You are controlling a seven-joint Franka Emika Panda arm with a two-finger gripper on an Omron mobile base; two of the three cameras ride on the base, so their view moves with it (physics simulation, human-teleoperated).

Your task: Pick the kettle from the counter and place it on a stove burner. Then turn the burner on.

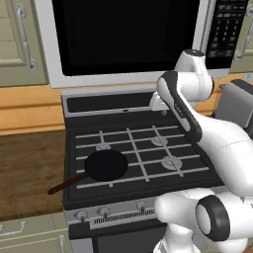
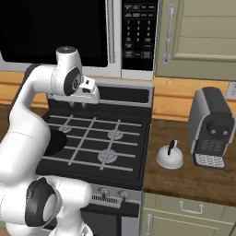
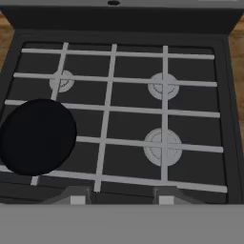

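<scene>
- The small squat white-silver kettle (image 2: 169,157) with a thin black upright handle stands at centre right of the right base view, on the dark brown wood-grain counter (image 2: 184,177).
- It sits between the black cooktop's right edge and a grey and black coffee machine (image 2: 211,127), apart from both.
- The white arm's two-finger gripper (image 2: 78,104) hangs over the back of the cooktop in the upper left of the right base view, well apart from the kettle, with nothing between its fingers.
- In the left base view the gripper (image 1: 163,111) shows at centre right, in front of the stove's back panel.
- In the hand view two dark finger tips (image 3: 76,196) rise at the bottom edge, set widely apart and empty.
- The larger round light-grey stove burner (image 3: 163,145) lies under pale grey grate bars at lower right of the hand view, bare.
- In the left base view that burner (image 1: 171,162) is at centre right.
- A flat black frying pan (image 1: 105,164) covers the front left burner, at lower centre left of the left base view, its brown handle reaching down-left over the counter.
- The pan (image 3: 38,137) is the dark disc at the left of the hand view.
- Round stove knobs (image 1: 104,212) line the front panel near the bottom of the left base view.
- A black-fronted microwave (image 1: 128,34) fills the top of that view.
</scene>
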